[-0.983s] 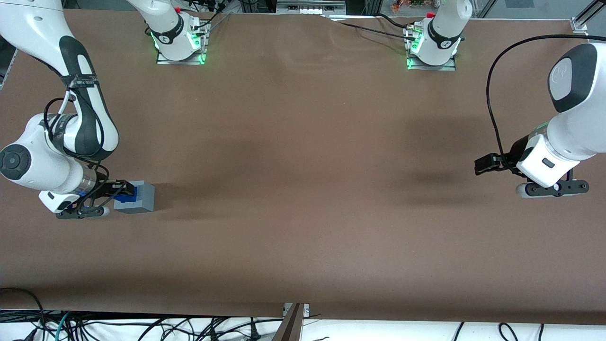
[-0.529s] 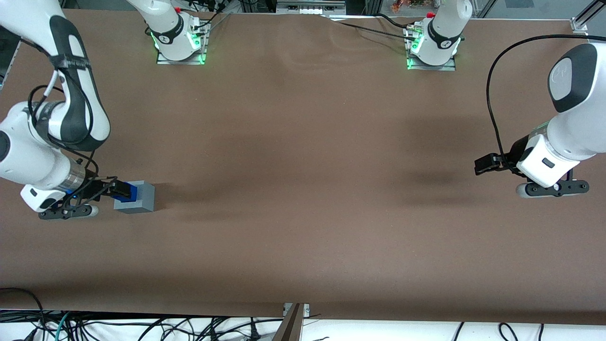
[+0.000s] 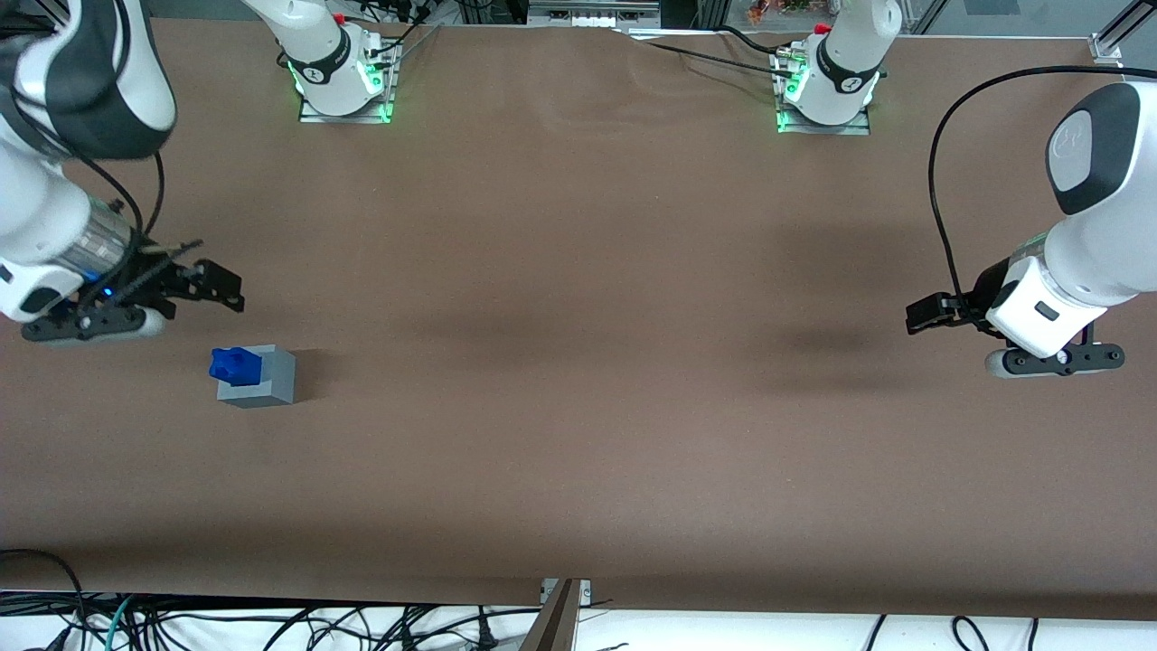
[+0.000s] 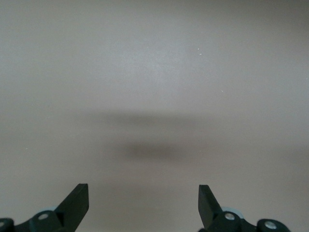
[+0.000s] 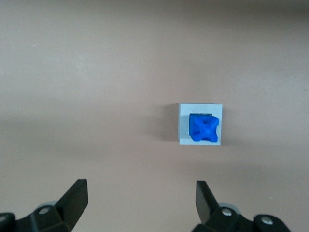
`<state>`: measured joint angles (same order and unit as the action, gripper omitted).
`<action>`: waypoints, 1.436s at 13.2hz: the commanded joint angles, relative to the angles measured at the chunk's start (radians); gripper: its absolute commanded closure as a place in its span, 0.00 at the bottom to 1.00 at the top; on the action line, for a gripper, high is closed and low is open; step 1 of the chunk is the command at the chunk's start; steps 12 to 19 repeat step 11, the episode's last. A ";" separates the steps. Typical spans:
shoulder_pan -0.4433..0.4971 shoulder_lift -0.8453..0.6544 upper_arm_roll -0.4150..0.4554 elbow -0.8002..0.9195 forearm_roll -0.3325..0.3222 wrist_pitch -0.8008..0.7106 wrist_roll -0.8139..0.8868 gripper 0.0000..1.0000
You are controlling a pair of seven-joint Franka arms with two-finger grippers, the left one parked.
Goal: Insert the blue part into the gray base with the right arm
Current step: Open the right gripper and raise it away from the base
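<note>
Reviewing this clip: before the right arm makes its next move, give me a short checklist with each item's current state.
1. Blue part sits in the gray base's top socket: ok; the wrist view shows it inside the base's outline.
2. Blue part fully seated: cannot tell; it stands above the base's top face.
3. Gripper has let go: ok; open, holding nothing.
4. Gripper clear of the parts: ok; it is raised and nearer to the front camera than the base.
5. Base upright on the table: ok.
</note>
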<state>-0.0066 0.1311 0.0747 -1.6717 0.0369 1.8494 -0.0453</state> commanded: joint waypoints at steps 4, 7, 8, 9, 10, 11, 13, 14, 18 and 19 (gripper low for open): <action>-0.007 -0.028 0.008 0.093 -0.002 -0.177 0.010 0.01; -0.001 -0.027 0.013 0.116 -0.015 -0.240 0.008 0.01; 0.002 -0.019 0.016 0.135 -0.032 -0.240 0.007 0.01; 0.002 -0.018 0.016 0.139 -0.037 -0.240 0.008 0.01; 0.004 -0.018 0.016 0.139 -0.037 -0.240 0.008 0.01; 0.004 -0.018 0.016 0.139 -0.037 -0.239 0.008 0.01; 0.004 -0.018 0.016 0.139 -0.037 -0.239 0.008 0.01; 0.004 -0.018 0.016 0.139 -0.037 -0.239 0.008 0.01; 0.004 -0.018 0.016 0.139 -0.037 -0.239 0.008 0.01; 0.004 -0.018 0.016 0.139 -0.037 -0.239 0.008 0.01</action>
